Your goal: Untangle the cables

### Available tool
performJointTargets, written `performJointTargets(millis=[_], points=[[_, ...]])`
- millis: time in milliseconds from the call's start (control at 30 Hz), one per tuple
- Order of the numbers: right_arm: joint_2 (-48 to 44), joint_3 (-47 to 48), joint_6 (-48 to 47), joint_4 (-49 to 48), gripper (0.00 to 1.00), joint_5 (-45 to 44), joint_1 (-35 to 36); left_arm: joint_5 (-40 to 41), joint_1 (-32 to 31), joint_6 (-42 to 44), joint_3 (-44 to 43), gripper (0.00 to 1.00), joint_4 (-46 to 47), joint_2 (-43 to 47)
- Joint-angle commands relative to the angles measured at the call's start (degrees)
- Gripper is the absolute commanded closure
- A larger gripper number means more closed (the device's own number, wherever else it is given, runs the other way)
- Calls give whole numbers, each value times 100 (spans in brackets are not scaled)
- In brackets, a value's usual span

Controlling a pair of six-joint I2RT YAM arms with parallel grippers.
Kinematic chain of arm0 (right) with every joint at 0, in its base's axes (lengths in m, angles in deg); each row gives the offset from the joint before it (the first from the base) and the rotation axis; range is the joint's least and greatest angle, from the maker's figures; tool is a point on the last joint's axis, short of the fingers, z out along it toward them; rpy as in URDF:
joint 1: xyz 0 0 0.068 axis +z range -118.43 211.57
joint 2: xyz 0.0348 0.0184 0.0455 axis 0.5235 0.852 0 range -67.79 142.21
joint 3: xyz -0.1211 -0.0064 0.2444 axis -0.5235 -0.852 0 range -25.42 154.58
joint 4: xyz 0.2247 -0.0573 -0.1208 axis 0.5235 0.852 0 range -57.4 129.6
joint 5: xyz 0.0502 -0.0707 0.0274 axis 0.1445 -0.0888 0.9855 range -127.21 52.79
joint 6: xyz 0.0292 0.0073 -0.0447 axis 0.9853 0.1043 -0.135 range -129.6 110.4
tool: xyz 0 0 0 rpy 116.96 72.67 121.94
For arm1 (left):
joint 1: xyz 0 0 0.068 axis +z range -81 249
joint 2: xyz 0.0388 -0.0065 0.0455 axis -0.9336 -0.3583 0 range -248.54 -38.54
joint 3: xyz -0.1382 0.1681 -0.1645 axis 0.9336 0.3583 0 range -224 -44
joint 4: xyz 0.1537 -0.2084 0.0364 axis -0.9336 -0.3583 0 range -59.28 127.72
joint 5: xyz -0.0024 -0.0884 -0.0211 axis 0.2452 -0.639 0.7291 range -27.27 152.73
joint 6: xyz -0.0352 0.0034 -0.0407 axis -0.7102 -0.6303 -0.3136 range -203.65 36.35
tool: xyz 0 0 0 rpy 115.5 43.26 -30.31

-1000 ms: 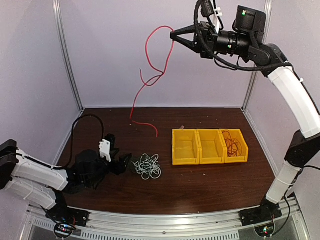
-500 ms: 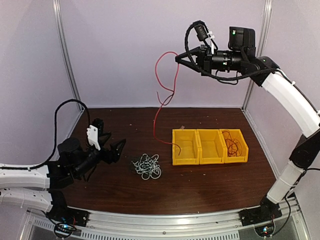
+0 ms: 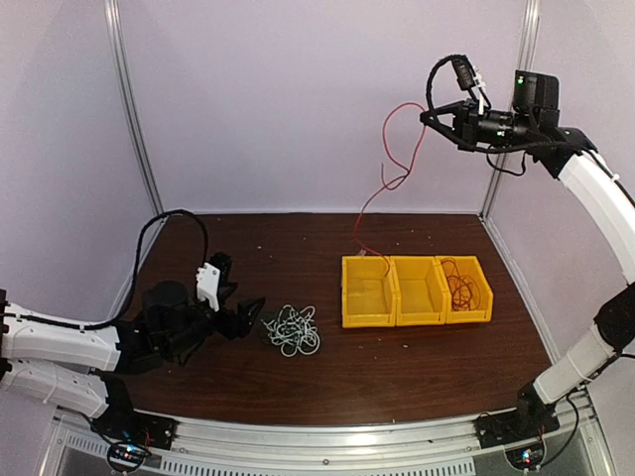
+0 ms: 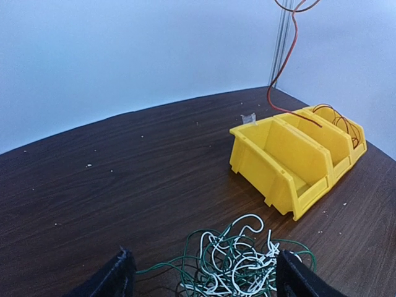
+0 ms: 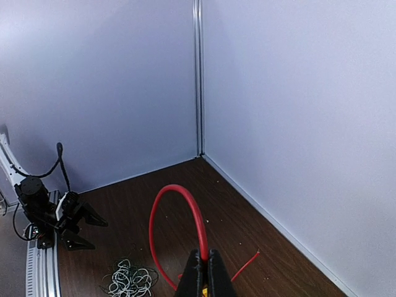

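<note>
A fist-sized tangle of white and green cables [image 3: 292, 329] lies on the dark table. My left gripper [image 3: 243, 290] sits low just left of it, open and holding nothing. In the left wrist view the tangle [image 4: 238, 263] lies between and just ahead of the two black fingertips [image 4: 117, 277]. High at the right, my right gripper [image 3: 427, 117] is shut on a long red cable [image 3: 395, 180]. That cable hangs down, and its lower end reaches the left yellow bin. The right wrist view shows the red cable [image 5: 185, 201] arching out of the shut right gripper [image 5: 204, 263].
Three joined yellow bins [image 3: 369, 315] stand right of the tangle. The rightmost holds a coiled dark red cable [image 3: 461, 283]. Purple walls with metal corner posts [image 3: 134, 109] enclose the table on three sides. In the left wrist view the bins [image 4: 281, 179] are at the right.
My right arm has swung right and down a little, carrying the red cable so its lower end moved from the table over to the bins. My left gripper opened wider beside the tangle.
</note>
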Motion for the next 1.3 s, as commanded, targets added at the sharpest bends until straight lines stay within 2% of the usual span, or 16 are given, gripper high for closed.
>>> performJointTargets(millis=[0,267,667,833,1067,1267], points=[[-256,-269,101,-249,100,190,-520,-87,-32,-75,-31,21,479,-193],[-514,-898,-79,-175,100,300,-1100,-82,-33,-111,-91,21,569,-481],[-799,-1788,-418,-18,100,178,-1203,-34,-25,-139,-105,21,538,-638],[-868,-1523,-365,75,100,175,-1383,-38,-32,-155,-124,21,557,-714],[-829,-436,-195,274,100,109,-2076,-36,-29,-103,-231,21,591,-874],[-894,-380,-262,363,100,-97,-2464,-76,-25,-98,-262,21,698,-1005]])
